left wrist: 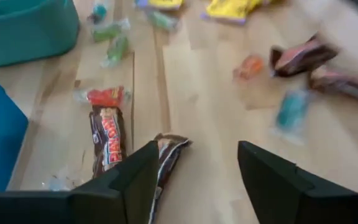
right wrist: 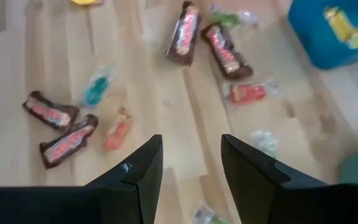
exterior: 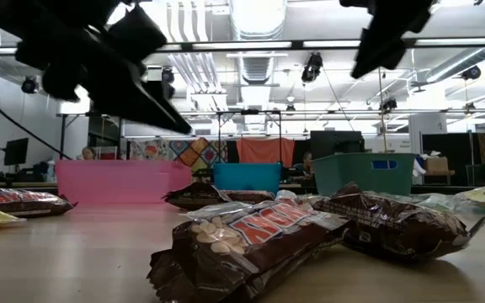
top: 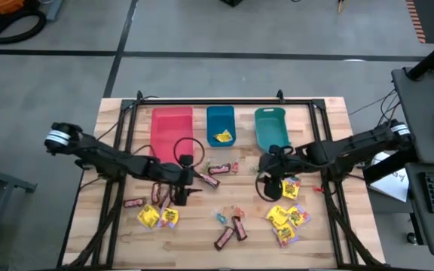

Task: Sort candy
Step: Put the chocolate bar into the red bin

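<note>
Table (top: 111,113): pale wooden planks, black frame rails along the back and sides. Red bin (top: 171,128), blue bin (top: 220,124) and teal bin (top: 271,126) stood in a row at the back edge; one yellow packet (top: 222,136) lay in the blue bin.

Candy: glossy brown bars (top: 218,170), long axes variously angled, lay mid-table; crinkled yellow packets (top: 286,218) clustered front right, more (top: 157,217) front left. Bare wood remained between the clusters.

Left gripper (left wrist: 194,165): fingers apart, empty, above a bar (left wrist: 166,158). Right gripper (right wrist: 191,158): fingers apart, empty, near the teal bin.
</note>
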